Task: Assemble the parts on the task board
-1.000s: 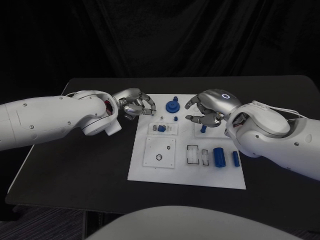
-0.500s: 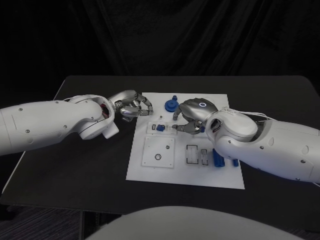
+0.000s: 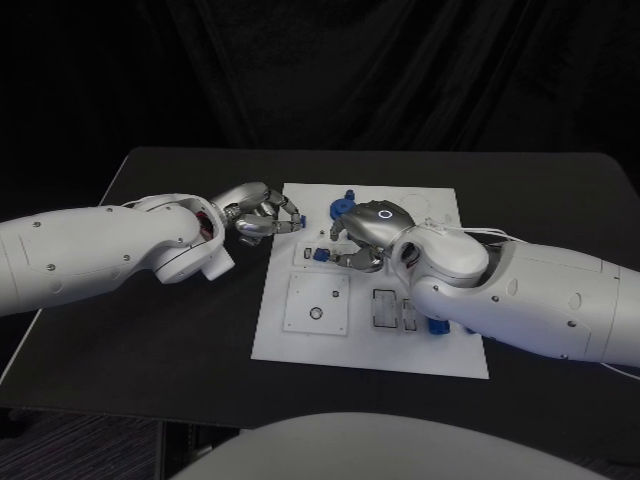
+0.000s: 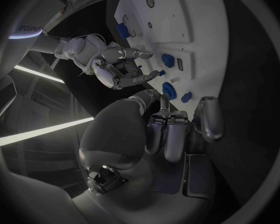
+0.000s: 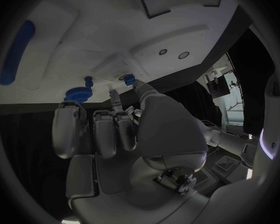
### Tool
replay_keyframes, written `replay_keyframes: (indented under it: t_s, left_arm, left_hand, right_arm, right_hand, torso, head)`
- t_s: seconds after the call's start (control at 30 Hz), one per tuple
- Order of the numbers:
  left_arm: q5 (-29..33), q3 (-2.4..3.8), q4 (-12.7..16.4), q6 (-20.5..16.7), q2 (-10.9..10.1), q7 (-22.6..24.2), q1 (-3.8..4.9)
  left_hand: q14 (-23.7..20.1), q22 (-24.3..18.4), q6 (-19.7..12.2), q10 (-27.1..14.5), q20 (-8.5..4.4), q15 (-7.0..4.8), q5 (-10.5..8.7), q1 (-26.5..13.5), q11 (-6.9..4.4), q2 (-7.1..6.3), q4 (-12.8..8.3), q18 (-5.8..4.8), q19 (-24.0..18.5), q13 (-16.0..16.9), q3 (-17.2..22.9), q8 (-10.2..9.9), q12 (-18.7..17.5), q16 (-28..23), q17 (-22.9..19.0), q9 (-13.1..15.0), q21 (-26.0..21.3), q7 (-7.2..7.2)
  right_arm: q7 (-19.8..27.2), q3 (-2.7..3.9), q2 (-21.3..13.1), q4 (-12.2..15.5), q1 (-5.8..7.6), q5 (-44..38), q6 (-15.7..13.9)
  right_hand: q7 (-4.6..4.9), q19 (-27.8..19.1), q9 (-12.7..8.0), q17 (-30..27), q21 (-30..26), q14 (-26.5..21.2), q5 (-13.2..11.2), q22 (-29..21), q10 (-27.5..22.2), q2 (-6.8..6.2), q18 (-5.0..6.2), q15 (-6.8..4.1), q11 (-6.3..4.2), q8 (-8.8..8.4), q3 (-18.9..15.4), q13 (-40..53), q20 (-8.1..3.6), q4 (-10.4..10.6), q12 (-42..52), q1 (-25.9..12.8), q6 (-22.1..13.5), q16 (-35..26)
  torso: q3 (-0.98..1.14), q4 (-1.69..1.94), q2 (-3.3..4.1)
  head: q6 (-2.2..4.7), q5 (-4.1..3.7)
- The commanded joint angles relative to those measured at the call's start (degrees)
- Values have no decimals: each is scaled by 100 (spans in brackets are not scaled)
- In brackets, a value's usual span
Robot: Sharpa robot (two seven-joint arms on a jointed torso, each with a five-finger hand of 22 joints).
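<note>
The white task board (image 3: 306, 335) lies in the middle of the black table. My right hand (image 3: 358, 236) hovers over its far middle and holds nothing, its fingertips apart; a small blue peg (image 5: 129, 78) near them is seen in the left wrist view. Just below the right hand (image 4: 115, 64) a small blue part (image 3: 322, 256) stands in the board. A blue gear (image 3: 343, 210) and a thin blue peg (image 3: 350, 195) stand at the far edge. My left hand (image 3: 263, 215) sits at the board's far left edge, fingers (image 4: 170, 132) curled with nothing in them.
Near the board's right side lies a blue cylinder (image 3: 437, 327), partly hidden by my right arm. White inserts with slots (image 3: 387, 308) and a round hole (image 3: 317, 314) lie in the near half. Bare black table (image 3: 147, 330) surrounds the board.
My right hand has moved left across the board, from its right part to over the far middle. The left hand has hardly moved.
</note>
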Motion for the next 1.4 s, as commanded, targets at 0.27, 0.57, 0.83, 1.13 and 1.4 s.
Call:
replay_keyframes:
  t_s: [0.27, 0.57, 0.83, 1.13, 1.4]
  left_arm:
    - [61, 5, -21, -10, 24, 56, -37]
    - [61, 5, -44, 10, 45, 41, -47]
    - [61, 5, -67, 4, 87, 49, -58]
    - [61, 5, -62, -2, 111, 41, -63]
    - [61, 5, -61, 12, 132, 19, -64]
  left_hand:
    - [595, 597, 78, 586, 1, 28, 30, 66, 45, 1, 53, -14, 28, 1508, -13, 40, 15, -29, 1509, -28, 13, -7]
    - [595, 595, 101, 586, 4, 28, 35, 67, 43, -1, 62, -11, 20, 1508, -15, 53, 15, -29, 1509, -44, 6, -12]
    - [595, 587, 111, 586, 5, 28, 39, 70, 42, 0, 65, -7, 4, 1508, -14, 59, 15, -29, 1509, -51, -7, -15]
    - [595, 583, 117, 586, 5, 28, 44, 75, 40, -1, 66, -5, -4, 1508, -12, 63, 15, -29, 1509, -58, -13, -18]
    - [595, 581, 123, 586, 6, 27, 50, 78, 39, -2, 66, -3, -10, 1508, -11, 67, 15, -29, 1509, -64, -18, -19]
  right_arm:
    - [-81, 7, 143, -75, -72, -103, -281]
    - [-22, 11, 278, -224, -152, -103, -362]
    - [49, 13, 389, -383, -214, -103, -398]
    - [140, 13, 516, -551, -295, -103, -417]
    - [190, 13, 596, -700, -392, -103, -357]
  right_hand:
    - [-1, -37, -16, 1066, -47, 383, -26, 1110, -29, 36, -50, 63, 64, -43, 3, 868, 38, -30, -15, -62, -70, -5]
    - [-17, -66, 43, 1041, -61, 368, 6, 1100, -59, 88, -40, 70, 61, 38, 20, 850, 58, -48, -29, -72, 83, -17]
    - [-40, -130, 124, 981, -126, 332, 225, 1072, -126, 127, -18, 54, 39, 88, 87, 799, 52, -129, -61, -8, 161, -47]
    - [-48, -167, 184, 954, -151, 313, 395, 1060, -155, 155, -9, 47, 30, 104, 188, 785, 47, -230, -78, 86, 184, -60]
    - [-51, -178, 206, 943, -156, 306, 426, 1057, -169, 141, -7, 46, 27, 109, 217, 776, 45, -275, -85, 118, 193, -65]
  torso:
    - [-3, 6, -1]
    - [-7, -16, -6]
    - [-13, 16, -5]
    - [-25, -6, -7]
    - [-20, 9, -6]
  head:
    - [-1, -12]
    - [-1, -35]
    - [-1, -132]
    - [-1, -106]
    - [-1, -114]
